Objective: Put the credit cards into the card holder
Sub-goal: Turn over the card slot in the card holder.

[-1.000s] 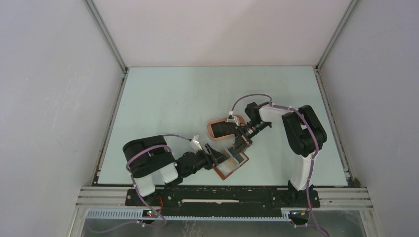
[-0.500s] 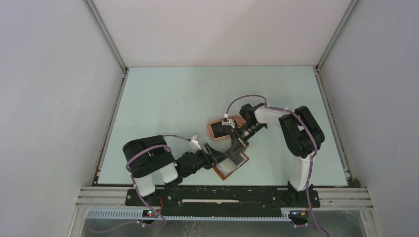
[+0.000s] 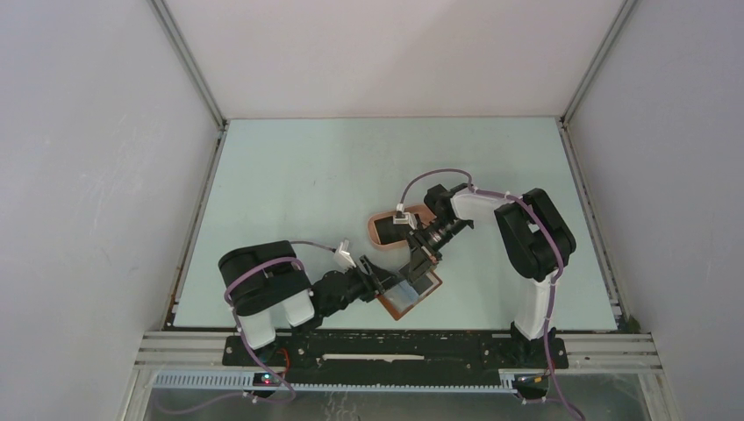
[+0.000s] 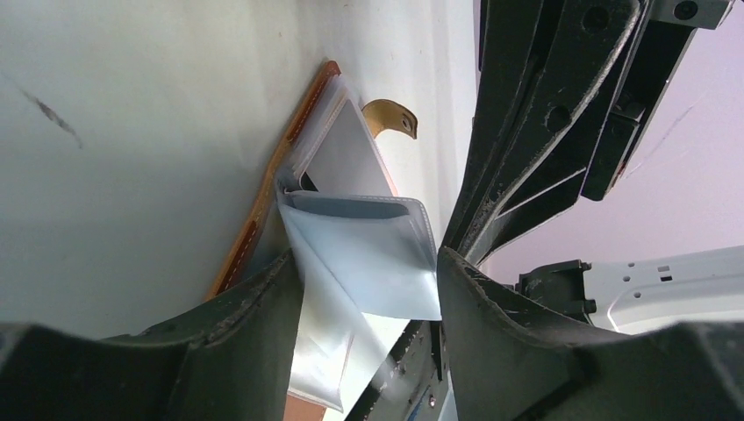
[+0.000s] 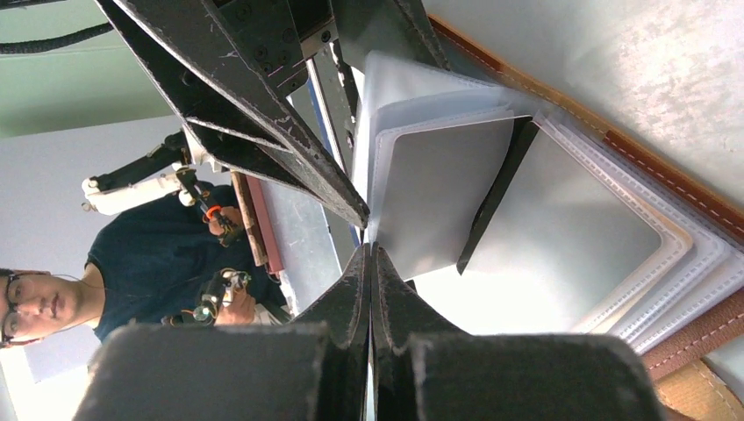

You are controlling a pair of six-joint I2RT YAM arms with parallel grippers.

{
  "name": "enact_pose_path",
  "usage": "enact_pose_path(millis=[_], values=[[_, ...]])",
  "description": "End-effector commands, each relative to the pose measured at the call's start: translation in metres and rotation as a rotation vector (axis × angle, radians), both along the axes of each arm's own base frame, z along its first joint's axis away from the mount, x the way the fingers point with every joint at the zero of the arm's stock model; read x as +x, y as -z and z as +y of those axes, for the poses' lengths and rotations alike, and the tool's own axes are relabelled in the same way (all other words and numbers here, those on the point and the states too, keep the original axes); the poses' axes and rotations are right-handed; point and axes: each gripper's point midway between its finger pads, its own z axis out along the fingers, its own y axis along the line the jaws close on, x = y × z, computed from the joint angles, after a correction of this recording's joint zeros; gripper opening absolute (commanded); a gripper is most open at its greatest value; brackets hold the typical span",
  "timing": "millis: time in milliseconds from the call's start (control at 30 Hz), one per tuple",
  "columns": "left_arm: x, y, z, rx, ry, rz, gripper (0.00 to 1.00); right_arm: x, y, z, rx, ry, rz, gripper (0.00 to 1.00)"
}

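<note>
On the pale green table (image 3: pixel 289 193), we saw the reddish-brown leather card holder (image 3: pixel 414 296) open just before the pink oval tray (image 3: pixel 375 220). The left gripper (image 3: pixel 389 282) was spread around a clear sleeve (image 4: pixel 373 250) and the right gripper (image 5: pixel 370 254) was pinched shut. Black plastic credit cards (image 3: pixel 393 231) apparently waited in that tray.

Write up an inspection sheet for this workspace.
Surface: pale green table inside a walled enclosure.
Job's things: card holder open near the front edge, clear sleeves fanned; dark card edge among them.
Clutter: pink oval tray holding something dark.
Tools: left tool open, a sleeve between its jaws; right tool shut at the sleeves.
Cables: purple cables looped along both arms.
Surroundings: grey walls; person in the right wrist view.
</note>
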Motion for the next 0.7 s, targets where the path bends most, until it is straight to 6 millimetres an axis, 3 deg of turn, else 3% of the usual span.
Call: enact_pose_path(millis=[0,567,667], values=[[0.002,-0.004,0.004,-0.016,-0.021,-0.006,0.61,0.012,-0.002,0.004,-0.008,0.006,-0.048,0.00],[-0.002,-0.007,0.011,-0.022,-0.018,-0.006,0.61,0.025,0.003,-0.006,-0.077,0.017,-0.165,0.00],[-0.002,-0.007,0.010,-0.022,-0.017,-0.006,0.61,0.027,-0.001,-0.007,-0.069,0.012,-0.199,0.07]])
